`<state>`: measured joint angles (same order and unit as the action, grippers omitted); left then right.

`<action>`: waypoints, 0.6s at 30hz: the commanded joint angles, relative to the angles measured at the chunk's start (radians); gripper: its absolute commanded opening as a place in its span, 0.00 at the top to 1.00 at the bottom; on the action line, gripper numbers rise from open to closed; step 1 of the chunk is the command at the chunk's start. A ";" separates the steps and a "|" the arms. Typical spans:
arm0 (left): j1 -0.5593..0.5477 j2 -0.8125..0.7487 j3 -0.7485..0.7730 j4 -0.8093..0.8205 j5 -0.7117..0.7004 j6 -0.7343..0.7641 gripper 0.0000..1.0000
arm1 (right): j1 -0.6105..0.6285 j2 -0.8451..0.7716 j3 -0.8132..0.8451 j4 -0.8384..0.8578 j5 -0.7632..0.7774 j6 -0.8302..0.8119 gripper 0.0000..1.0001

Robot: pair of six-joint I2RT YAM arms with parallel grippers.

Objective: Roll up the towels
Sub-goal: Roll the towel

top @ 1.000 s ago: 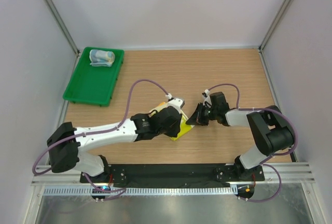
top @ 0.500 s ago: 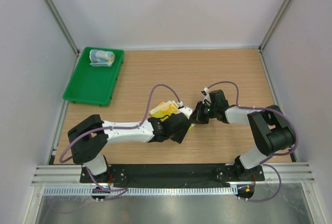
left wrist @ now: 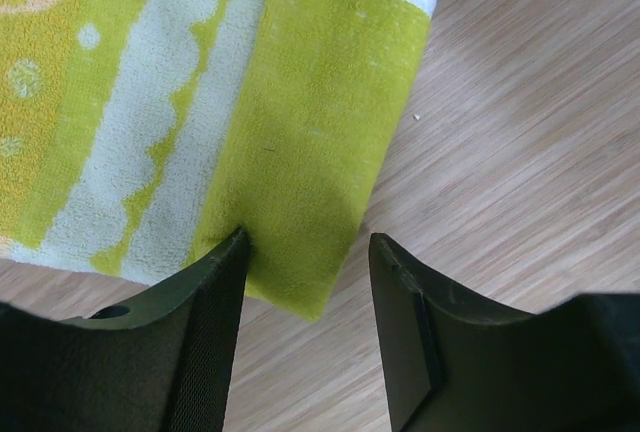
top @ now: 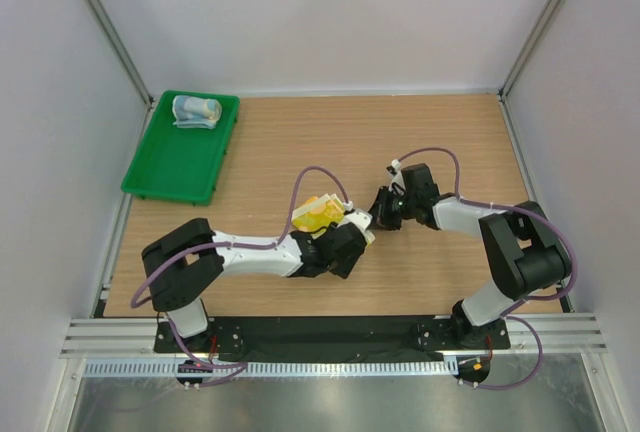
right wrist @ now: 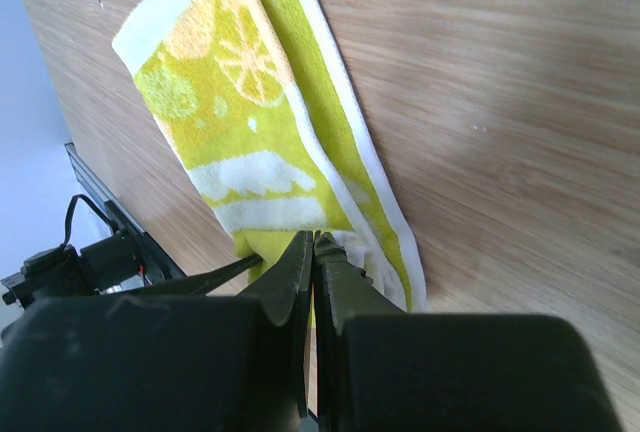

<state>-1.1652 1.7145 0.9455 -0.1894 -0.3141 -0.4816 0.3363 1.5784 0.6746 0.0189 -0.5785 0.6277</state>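
Wood-grain table (top: 420, 142), grey walls on three sides. Overhead view: the left arm had come down closer to the table than a second before. The left gripper (top: 355, 236) had gone from nearly shut to about half open, ready to grasp the cloth. The yellow-green towel (top: 318, 212) lay near the table's middle, bunched but not rolled. Judgement: grasp pending, roll unstarted. The right gripper (top: 382, 207) stayed shut at the towel's right end.

Count: two towels, one green tray (top: 175, 167) at the far left corner, two arms. The light blue towel (top: 196, 110) lay rolled in the tray's far end.

Left wrist view: jaws apart, empty, straddling the towel's near corner; the left finger (left wrist: 215, 282) touched the cloth.

Right wrist view: fingers closed together, tips on the towel's end. A pinched fold could not be made out.
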 commanded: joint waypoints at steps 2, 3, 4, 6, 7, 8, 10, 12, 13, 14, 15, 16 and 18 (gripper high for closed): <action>-0.013 -0.023 -0.057 -0.005 0.038 -0.018 0.47 | -0.005 0.026 0.080 -0.042 0.014 -0.036 0.98; -0.019 -0.024 -0.060 -0.024 0.038 -0.026 0.47 | -0.005 0.032 0.089 -0.046 0.014 -0.036 0.98; -0.021 -0.021 -0.060 -0.033 0.038 -0.034 0.48 | -0.003 0.038 0.097 -0.053 0.014 -0.039 0.98; -0.022 -0.012 -0.057 -0.059 0.037 -0.057 0.52 | -0.003 0.054 0.120 -0.059 0.017 -0.045 0.98; -0.027 0.000 -0.056 -0.074 0.036 -0.061 0.56 | -0.005 0.057 0.126 -0.065 0.019 -0.046 0.98; -0.030 0.010 -0.056 -0.082 0.032 -0.066 0.57 | -0.006 0.060 0.138 -0.069 0.019 -0.051 0.98; -0.036 0.031 -0.056 -0.090 0.036 -0.068 0.65 | -0.008 0.052 0.157 -0.092 0.028 -0.059 0.98; -0.039 0.045 -0.048 -0.102 0.033 -0.069 0.74 | -0.014 0.036 0.161 -0.102 0.034 -0.057 0.99; -0.040 0.051 -0.044 -0.108 0.032 -0.071 0.78 | -0.023 0.029 0.163 -0.109 0.037 -0.056 0.99; -0.042 0.065 -0.039 -0.125 0.026 -0.072 0.85 | -0.029 0.017 0.164 -0.114 0.037 -0.053 0.99; -0.042 0.072 -0.024 -0.139 0.018 -0.077 0.88 | -0.037 -0.003 0.163 -0.122 0.039 -0.049 0.99; -0.042 0.077 -0.013 -0.149 0.018 -0.078 0.89 | -0.040 -0.018 0.163 -0.138 0.045 -0.049 0.99; -0.040 0.088 0.034 -0.205 0.024 -0.098 0.92 | -0.062 -0.050 0.155 -0.161 0.060 -0.049 0.99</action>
<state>-1.1961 1.7306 0.9634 -0.2386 -0.3504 -0.5270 0.2985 1.6127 0.8040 -0.1059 -0.5446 0.5896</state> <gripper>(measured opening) 0.107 0.063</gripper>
